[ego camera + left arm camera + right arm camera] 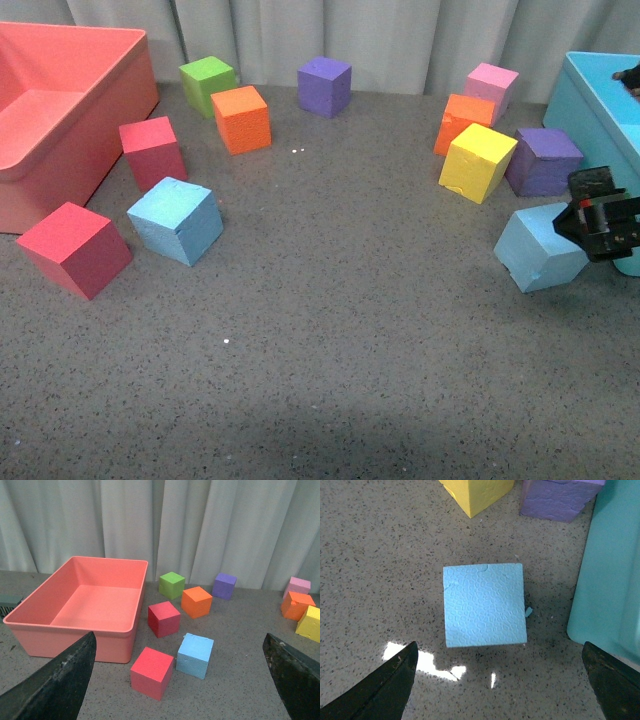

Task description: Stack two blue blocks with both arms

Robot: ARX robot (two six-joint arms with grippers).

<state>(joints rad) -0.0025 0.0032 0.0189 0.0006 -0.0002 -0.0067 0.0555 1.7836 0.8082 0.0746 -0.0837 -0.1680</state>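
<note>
We log a grey speckled tabletop (pixel 330 350) | coral bin (pixel 70 170) left, turquoise bin (pixel 600 120) right | eleven foam cubes between, including left blue block (pixel 176 221) and right blue block (pixel 538 248)

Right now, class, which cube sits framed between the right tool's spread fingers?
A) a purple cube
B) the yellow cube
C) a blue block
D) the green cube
C: the right wrist view shows a blue block centred before the right tool, whose open fingers do not touch it.
</note>
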